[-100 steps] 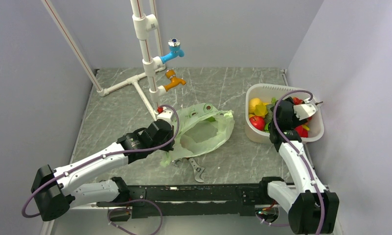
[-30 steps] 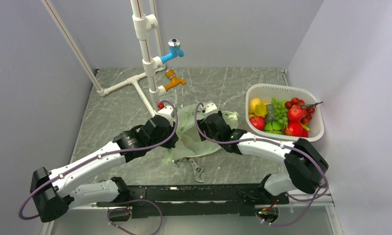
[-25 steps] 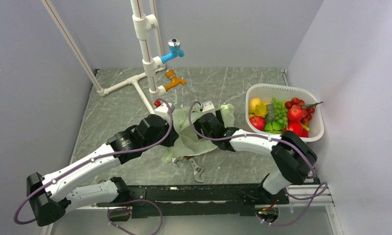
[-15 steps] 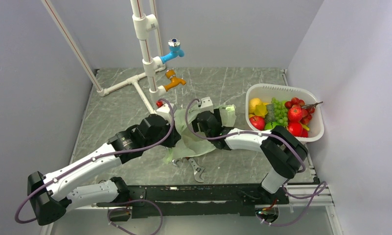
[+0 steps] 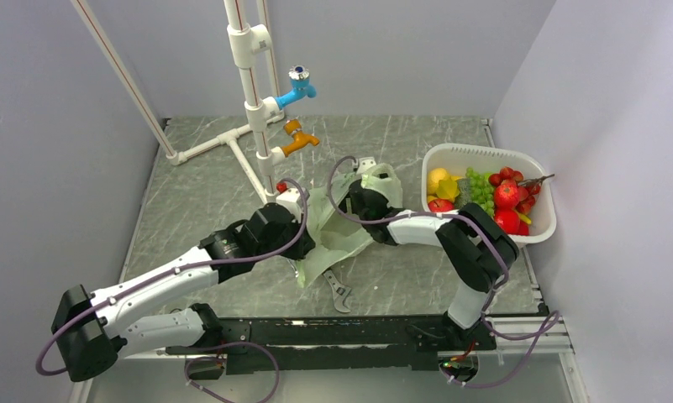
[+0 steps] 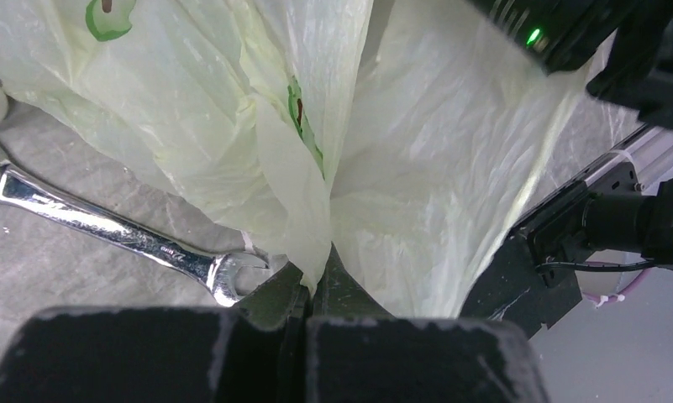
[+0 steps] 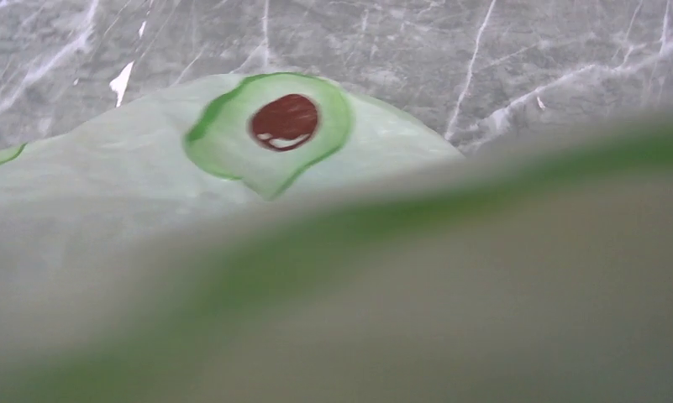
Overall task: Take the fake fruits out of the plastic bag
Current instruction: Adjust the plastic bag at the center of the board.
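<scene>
The pale green plastic bag lies crumpled mid-table and stands partly open; no fruit shows in it. My left gripper is shut on a fold of the bag's near edge, seen in the left wrist view. My right gripper is at the bag's far corner, and the film drapes over it and hides its jaws. The right wrist view shows blurred bag film, an avocado print and the grey table top. The fake fruits, among them a lemon, grapes and red apples, lie in the white tub.
A steel wrench lies just near of the bag, also in the left wrist view. A white pipe stand with a blue tap and an orange tap rises at the back left. Walls close both sides.
My right arm left the tub and reached the bag, then moved back and right. My left gripper shifted slightly right, still holding. The bag is drawn narrower.
</scene>
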You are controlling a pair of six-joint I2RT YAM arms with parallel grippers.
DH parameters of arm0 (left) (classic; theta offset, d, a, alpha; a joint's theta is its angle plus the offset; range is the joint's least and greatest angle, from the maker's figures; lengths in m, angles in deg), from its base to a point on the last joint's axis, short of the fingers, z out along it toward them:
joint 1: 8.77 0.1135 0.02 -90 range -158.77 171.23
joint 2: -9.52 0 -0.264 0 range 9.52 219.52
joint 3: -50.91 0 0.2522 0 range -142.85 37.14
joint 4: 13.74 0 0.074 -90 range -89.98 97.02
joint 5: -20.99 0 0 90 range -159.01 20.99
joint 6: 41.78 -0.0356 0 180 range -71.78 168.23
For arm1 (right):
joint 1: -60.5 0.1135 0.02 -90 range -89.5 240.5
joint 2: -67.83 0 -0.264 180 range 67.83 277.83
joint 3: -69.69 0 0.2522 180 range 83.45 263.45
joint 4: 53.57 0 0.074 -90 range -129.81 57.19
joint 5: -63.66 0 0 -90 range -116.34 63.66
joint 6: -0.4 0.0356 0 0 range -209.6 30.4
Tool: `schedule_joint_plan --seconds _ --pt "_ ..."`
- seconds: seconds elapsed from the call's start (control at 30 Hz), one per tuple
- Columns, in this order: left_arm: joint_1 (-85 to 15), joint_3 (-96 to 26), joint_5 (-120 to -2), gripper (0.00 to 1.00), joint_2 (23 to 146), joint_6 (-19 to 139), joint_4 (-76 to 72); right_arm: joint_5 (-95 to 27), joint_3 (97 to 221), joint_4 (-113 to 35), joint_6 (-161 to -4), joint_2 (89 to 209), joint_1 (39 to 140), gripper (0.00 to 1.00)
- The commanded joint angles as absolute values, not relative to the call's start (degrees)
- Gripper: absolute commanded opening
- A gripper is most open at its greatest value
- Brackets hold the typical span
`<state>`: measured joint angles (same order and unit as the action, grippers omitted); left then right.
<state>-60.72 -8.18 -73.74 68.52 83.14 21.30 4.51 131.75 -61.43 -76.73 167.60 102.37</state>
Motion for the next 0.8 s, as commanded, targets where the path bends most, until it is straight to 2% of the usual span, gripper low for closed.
schedule_joint_plan --seconds 0.0,0.23,0.4,0.77 --pt "-60.98 -6.43 -70.95 0.0 70.07 84.78 17.97 -2.9 132.74 -65.68 -72.06 166.94 97.46 0.99" --pt "-61.01 -6.01 -72.84 0.0 72.44 84.29 17.68 -2.8 130.39 -68.37 -71.0 164.97 97.15 0.99" --pt "-61.0 -6.23 -74.42 0.0 72.55 83.97 18.78 -5.62 128.04 -64.72 -66.94 161.35 97.77 0.98" --pt "-60.94 -7.94 -85.02 0.0 68.19 80.91 23.7 -8.59 110.92 -50.03 -58.64 138.46 111.01 0.97"
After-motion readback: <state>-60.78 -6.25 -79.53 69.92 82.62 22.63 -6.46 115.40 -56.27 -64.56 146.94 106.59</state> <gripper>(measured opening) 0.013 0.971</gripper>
